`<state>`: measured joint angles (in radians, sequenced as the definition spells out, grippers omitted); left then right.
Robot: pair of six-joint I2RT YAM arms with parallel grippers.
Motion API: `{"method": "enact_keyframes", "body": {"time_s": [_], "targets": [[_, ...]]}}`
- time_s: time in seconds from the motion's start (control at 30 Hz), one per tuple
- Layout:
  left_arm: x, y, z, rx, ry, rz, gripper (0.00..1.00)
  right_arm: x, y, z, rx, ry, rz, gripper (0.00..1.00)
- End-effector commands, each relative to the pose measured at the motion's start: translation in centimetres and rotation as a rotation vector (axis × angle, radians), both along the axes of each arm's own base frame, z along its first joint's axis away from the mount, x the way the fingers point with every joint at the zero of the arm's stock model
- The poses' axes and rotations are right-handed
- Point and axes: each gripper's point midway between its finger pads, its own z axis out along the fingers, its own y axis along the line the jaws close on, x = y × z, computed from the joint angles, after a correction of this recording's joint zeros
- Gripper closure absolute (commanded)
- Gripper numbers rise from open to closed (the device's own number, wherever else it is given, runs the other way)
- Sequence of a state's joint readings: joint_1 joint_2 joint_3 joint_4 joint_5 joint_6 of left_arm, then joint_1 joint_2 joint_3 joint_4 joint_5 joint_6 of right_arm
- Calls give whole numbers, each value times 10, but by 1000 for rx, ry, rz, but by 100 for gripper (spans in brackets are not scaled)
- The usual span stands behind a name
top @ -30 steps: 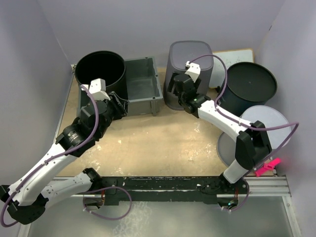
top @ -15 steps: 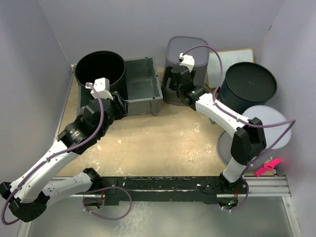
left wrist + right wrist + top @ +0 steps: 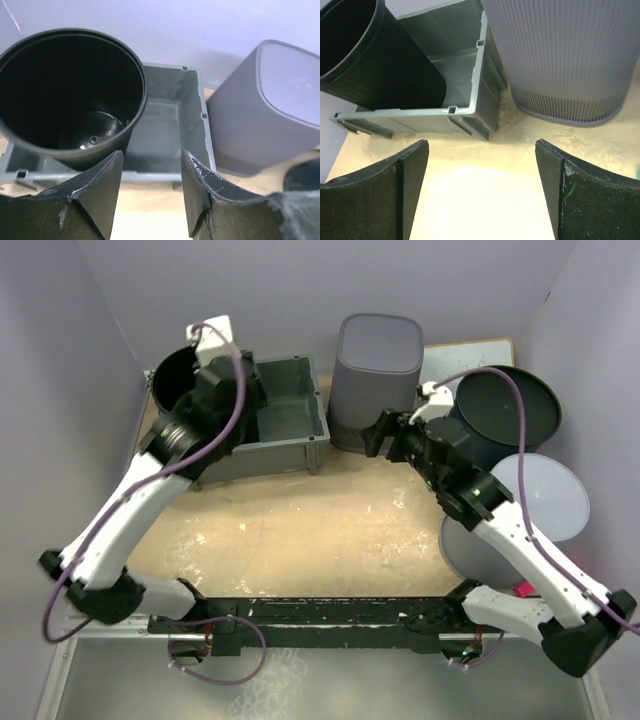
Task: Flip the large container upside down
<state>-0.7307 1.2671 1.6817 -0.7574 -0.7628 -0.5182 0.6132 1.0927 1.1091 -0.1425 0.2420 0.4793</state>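
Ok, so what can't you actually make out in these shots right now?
- Crate floor under the black bucket: covered by the bucket in every view.
- Grey container: top cut off by the frame edge in the right wrist view, right side cut off in the left wrist view.
- White board: top view, mostly behind the grey container and black tub.
- Pink object: top view, largely under the right arm, too small to identify.
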Motion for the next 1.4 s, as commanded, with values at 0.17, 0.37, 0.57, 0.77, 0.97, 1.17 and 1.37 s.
{"method": "enact_keyframes", "body": {"time_s": [0.17, 0.37, 0.57, 0.77, 0.97, 1.17, 1.37], "targets": [[110, 8, -55, 217, 222, 44, 40, -48, -49, 4, 17, 5, -82, 10], [145, 7, -107, 228, 331, -18, 43, -63, -62, 1, 19, 27, -107, 10], [145, 0, -95, 209, 320, -75, 90, -73, -69, -1, 29, 47, -118, 10], [121, 14, 15, 193, 82, -89, 100, -76, -71, 2, 35, 36, -115, 10], [62, 29, 118, 102, -165, -141, 100, -77, -71, -6, 32, 62, -120, 11], [-7, -6, 167, -120, -324, -438, 100, -81, -90, -1, 12, 38, -191, 11], [-76, -49, 181, -328, -409, -792, 100, -91, -136, 19, 9, -40, -375, 11]]}}
